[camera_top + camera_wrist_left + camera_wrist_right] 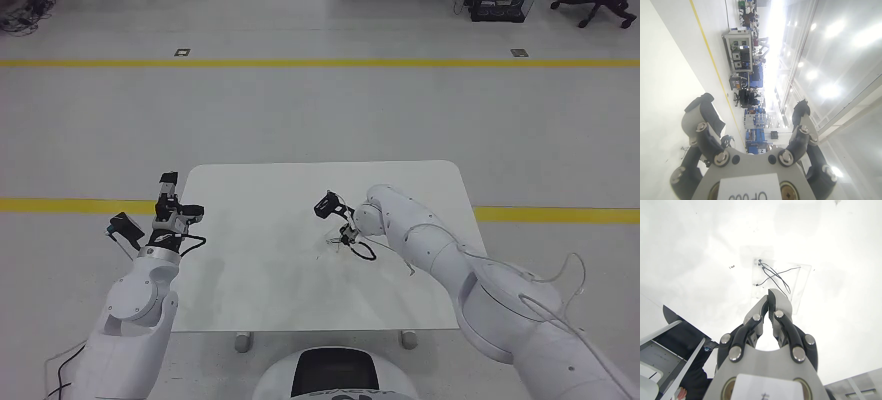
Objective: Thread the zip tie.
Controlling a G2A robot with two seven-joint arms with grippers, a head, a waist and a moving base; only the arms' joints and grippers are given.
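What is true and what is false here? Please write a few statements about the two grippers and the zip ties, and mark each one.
1. The left gripper has its jaws wide open. True.
2. The right gripper has its jaws open. False: they are pressed together.
3. Black zip ties lie in a clear tray on the table. True.
4. The left gripper is above the table's middle. False: it is at the table's edge.
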